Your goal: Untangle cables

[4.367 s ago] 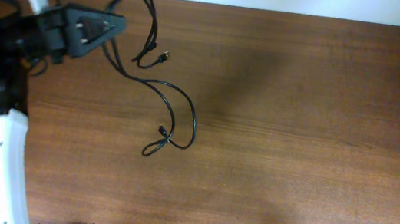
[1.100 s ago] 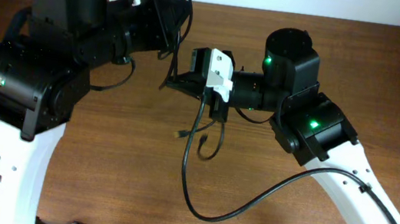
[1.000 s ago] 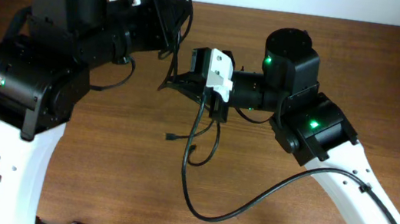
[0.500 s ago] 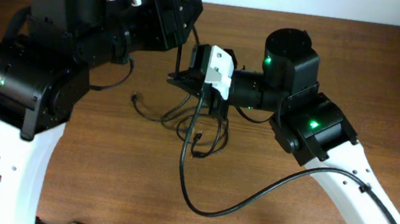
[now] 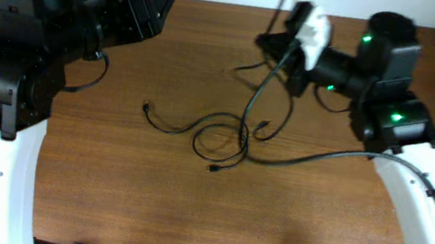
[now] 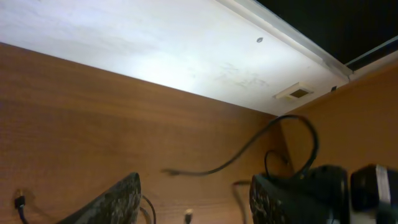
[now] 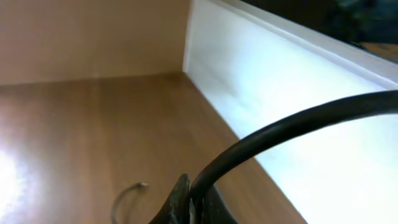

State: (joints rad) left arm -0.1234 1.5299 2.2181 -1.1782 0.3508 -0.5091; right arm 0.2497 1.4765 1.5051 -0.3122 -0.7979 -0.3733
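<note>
**A:** What is the right gripper doing?

**B:** Its fingers are pinched together on the held cable. In the right wrist view the black cord leaves the closed tips and runs up and to the right, across the white wall.

**A:** And from overhead?

**B:** The right gripper sits near the far edge of the table and points toward the left gripper. Thin strands run from it down toward the wood.

**A:** How does the left gripper stand?

**B:** It is partly open. Through the gap between its fingers I see only table, wall and distant cord. It is at the far left, well apart from the right gripper.

**A:** Does the left wrist view show the held cable?

**B:** Yes. It arcs up from the right arm, and one plug end reaches out to the left.

**A:** Where is the rest?

**B:** A looped cable lies flat on the table between the two grippers, near the middle. One plug end points left. The cord curls into a loop, and the other end lies just below that loop.

**A:** Does it touch the held cable?

**B:** I cannot tell. Strands cross at the loop's right side, where the thick arm wire also sweeps over the table toward the right arm.
</note>
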